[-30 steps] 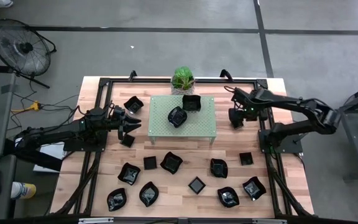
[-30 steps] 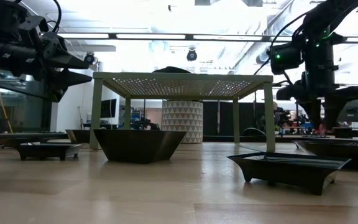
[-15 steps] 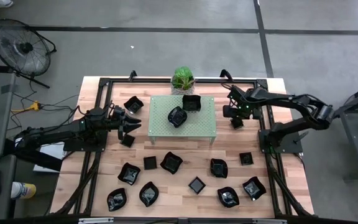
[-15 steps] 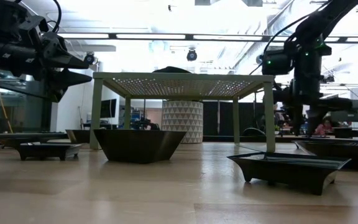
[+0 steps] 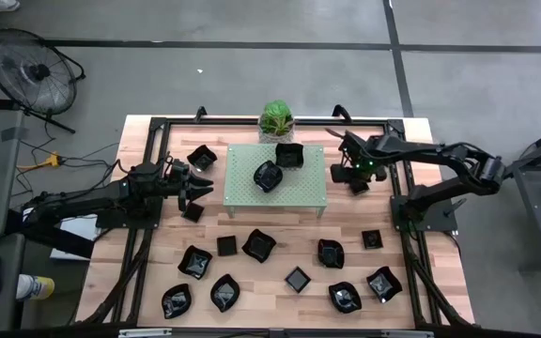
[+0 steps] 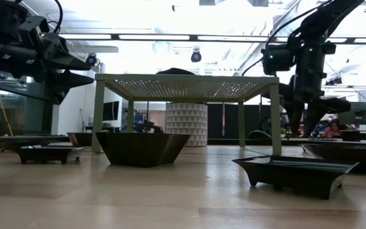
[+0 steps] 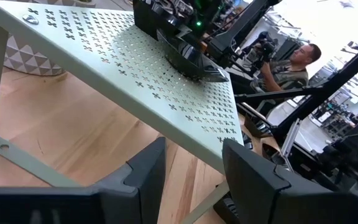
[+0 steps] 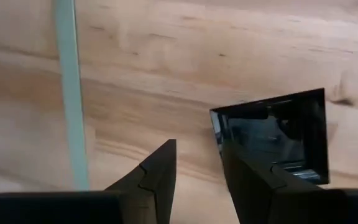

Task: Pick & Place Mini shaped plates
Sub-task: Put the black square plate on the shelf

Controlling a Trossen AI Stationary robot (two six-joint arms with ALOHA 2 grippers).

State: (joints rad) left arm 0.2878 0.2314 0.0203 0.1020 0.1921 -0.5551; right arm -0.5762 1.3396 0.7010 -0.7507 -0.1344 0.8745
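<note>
While the left gripper (image 5: 200, 185) hangs by the left edge of the pale green rack (image 5: 301, 192), the high view shows the right gripper (image 5: 350, 175) shifted leftward since a second ago, now just beside the rack's right edge. Two mini shaped plates (image 5: 267, 176) sit on the rack; the others lie scattered over the table (image 5: 148, 282).

In the low view the right arm has swung in toward the rack's right leg (image 6: 276, 117), hanging above the tabletop.

The left wrist view shows that gripper's fingers (image 7: 148, 174) spread apart and empty, facing the rack with a plate on it.

The right wrist view looks down past parted, empty fingers (image 8: 160, 171) at a small square plate (image 8: 272, 134) lying on the wood near the rack's leg. That approach suggests this square plate is the next pick, with the descent still ahead.
</note>
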